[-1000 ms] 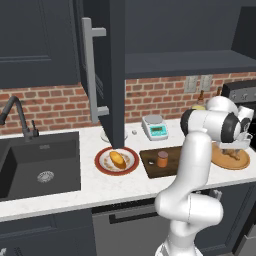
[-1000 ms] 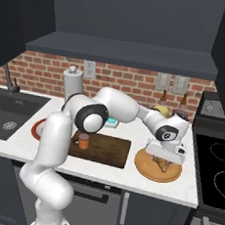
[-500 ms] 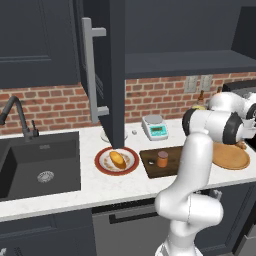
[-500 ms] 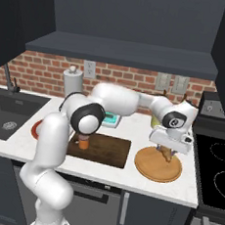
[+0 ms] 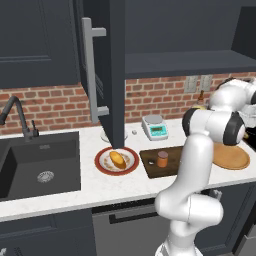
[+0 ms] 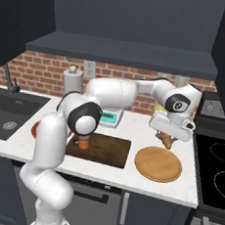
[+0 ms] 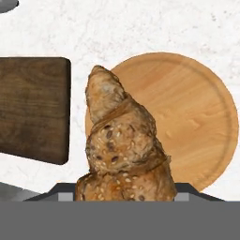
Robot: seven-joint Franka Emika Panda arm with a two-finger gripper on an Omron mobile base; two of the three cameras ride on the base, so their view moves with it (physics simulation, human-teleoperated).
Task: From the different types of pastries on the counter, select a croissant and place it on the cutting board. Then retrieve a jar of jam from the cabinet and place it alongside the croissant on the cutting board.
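Observation:
My gripper point(image 6: 166, 139) is shut on the croissant point(image 6: 166, 140), a brown seeded ridged pastry, and holds it in the air just above the round wooden plate's far edge. In the hand view the croissant point(image 7: 123, 145) stands large between my fingers, hiding their tips. The dark cutting board point(image 6: 105, 150) lies left of the plate on the white counter point(image 6: 132, 131), and the jar of jam point(image 6: 83, 143) stands on its left part. The same jar point(image 5: 162, 159) and board point(image 5: 152, 164) appear in the left base view. A golden bun point(image 5: 118, 159) rests on a red-rimmed plate. The cabinet point(image 5: 116, 65) door stands open.
The round light wooden plate point(image 6: 158, 163) lies right of the board. A kitchen scale point(image 5: 155, 127) sits behind the board, a paper towel roll point(image 6: 72, 80) by the brick wall. The black sink point(image 5: 40, 165) is at the left, the stove point(image 6: 216, 169) at the right.
The gripper has risen from the round plate with the croissant in it, and has moved slightly back toward the wall. The jar and the bun have not moved.

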